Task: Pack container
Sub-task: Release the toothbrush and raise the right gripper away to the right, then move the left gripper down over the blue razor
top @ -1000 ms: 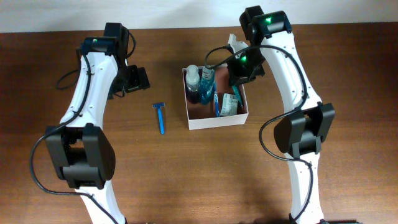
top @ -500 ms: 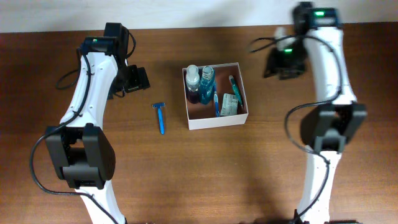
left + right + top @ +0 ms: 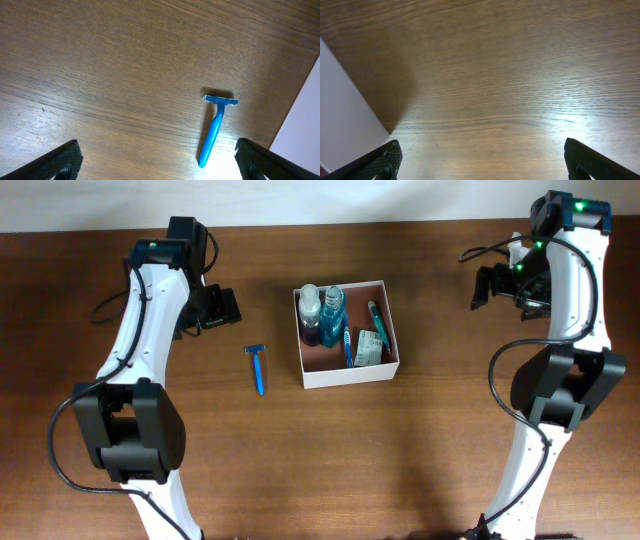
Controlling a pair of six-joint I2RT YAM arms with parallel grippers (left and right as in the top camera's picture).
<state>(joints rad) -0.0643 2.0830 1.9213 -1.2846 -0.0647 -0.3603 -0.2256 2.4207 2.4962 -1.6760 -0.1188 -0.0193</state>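
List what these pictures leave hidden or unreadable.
1. Overhead: the print on the small carton inside the container is too small to read.
2. Overhead: any labels on the bottles are too small and seen from above.
3. Right wrist: a pale surface at the left is cut off by the edge and cannot be identified.

The left arm and right arm are extended forward. The left gripper is pointed down, jaws spread wide, nothing held. The right gripper is likewise opened wide, empty, and pointed nearly straight down.
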